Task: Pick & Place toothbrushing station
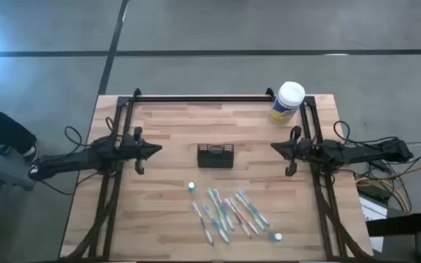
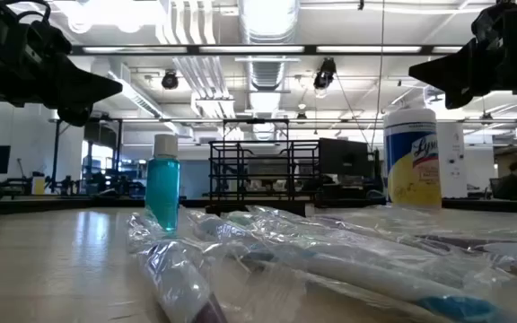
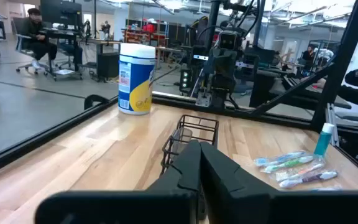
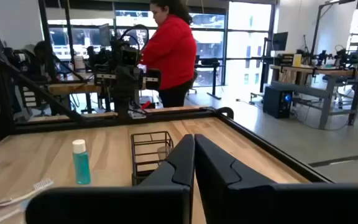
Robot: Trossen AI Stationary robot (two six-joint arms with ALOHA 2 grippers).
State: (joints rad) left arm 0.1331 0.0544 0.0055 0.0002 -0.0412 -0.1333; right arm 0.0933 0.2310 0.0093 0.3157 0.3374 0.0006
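The toothbrushing station, a small black wire-mesh holder (image 1: 215,155), stands on its base at the middle of the wooden table, and shows too in both wrist views (image 3: 191,134) (image 4: 151,152). My left gripper (image 1: 159,149) hovers shut to its left, above the table. My right gripper (image 1: 273,147) hovers shut to its right. Several wrapped toothbrushes (image 1: 229,212) lie flat in a loose pile near the front edge, with a small teal bottle (image 1: 191,187) standing beside them and another (image 1: 276,237) at the near right.
A white-lidded, yellow-labelled canister (image 1: 288,102) stands at the far right corner. Black frame rails (image 1: 196,98) run along the far edge and both sides. A person in red (image 4: 169,50) stands beyond the table's left side. Bare wood lies between holder and grippers.
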